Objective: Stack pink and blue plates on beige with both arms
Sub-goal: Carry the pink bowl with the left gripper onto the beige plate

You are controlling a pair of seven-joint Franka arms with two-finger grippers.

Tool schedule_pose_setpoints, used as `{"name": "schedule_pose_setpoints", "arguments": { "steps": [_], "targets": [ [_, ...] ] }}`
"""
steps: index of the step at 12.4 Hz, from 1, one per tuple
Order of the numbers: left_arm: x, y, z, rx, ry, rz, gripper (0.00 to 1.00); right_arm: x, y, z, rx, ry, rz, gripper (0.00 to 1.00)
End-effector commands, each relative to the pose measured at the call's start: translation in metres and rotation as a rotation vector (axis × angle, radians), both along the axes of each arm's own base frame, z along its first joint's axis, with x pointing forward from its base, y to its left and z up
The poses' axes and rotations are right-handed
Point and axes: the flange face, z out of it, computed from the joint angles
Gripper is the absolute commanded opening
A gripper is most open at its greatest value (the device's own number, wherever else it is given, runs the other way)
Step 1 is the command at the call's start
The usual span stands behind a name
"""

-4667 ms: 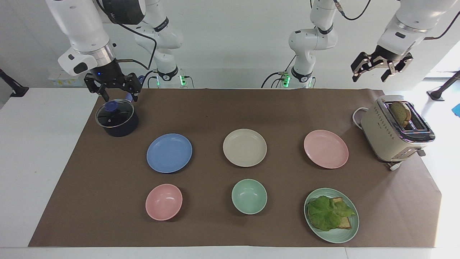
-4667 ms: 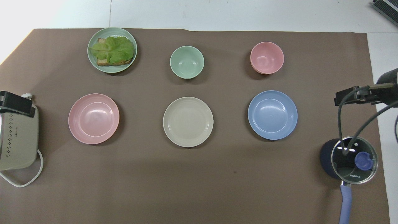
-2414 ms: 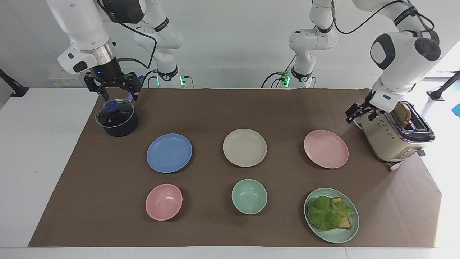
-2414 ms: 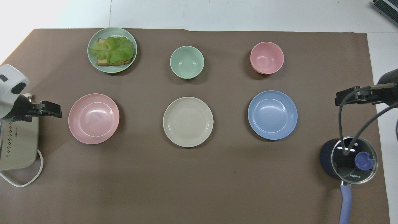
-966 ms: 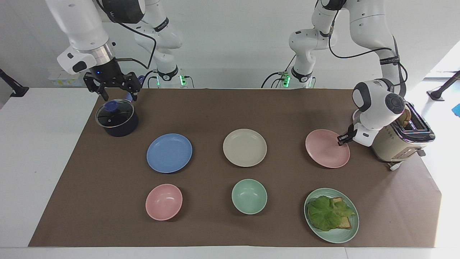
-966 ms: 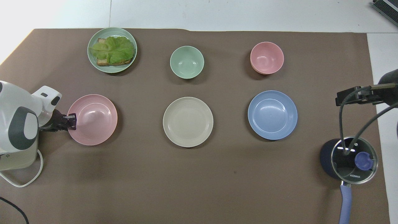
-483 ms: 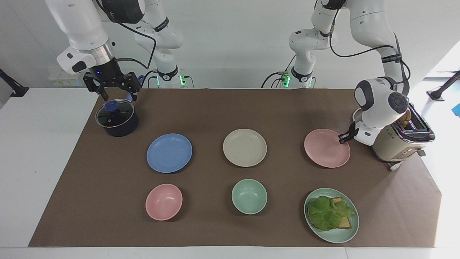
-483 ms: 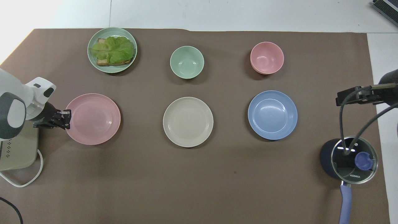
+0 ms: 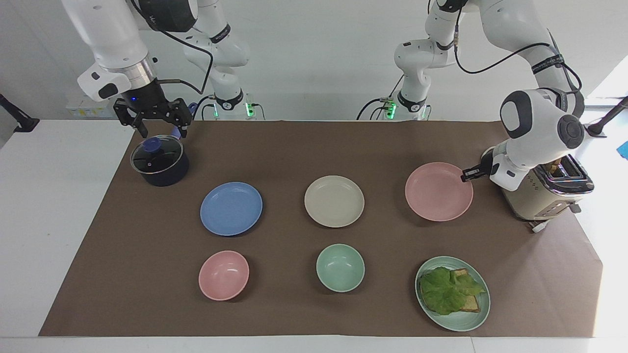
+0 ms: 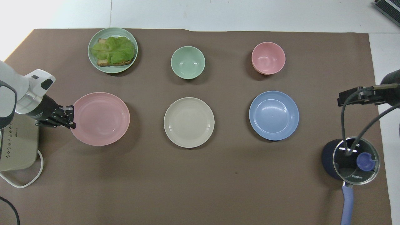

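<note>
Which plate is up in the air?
The pink plate, pinched at its rim by the left gripper. The blue plate and beige plate lie flat.

Only one text can be read: the brand "KONKA" is printed in white on the glass lid [image 10: 355, 160] of the dark pot [image 10: 331, 159], near the rim, in the overhead view. No other readable text is found.

Beige plate [image 9: 334, 201] between two other plates.
</note>
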Motion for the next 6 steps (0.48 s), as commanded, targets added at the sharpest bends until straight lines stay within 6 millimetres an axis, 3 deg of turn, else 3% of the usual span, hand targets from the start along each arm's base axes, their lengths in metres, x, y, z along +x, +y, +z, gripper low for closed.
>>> {"name": "schedule_pose_setpoints", "arguments": {
  "steps": [1,4,6],
  "targets": [
    [-0.007,-0.071,0.013,0.01,0.029,0.028,0.0,-0.006,-0.004,0.002,0.013,0.005,0.017,1.0],
    [-0.024,-0.167,0.015,0.016,-0.002,0.064,0.0,-0.006,-0.004,0.002,0.013,0.005,0.017,1.0],
    [-0.04,-0.212,0.007,0.001,-0.041,0.079,0.0,-0.006,-0.004,0.002,0.013,0.005,0.017,1.0]
  ]
}}
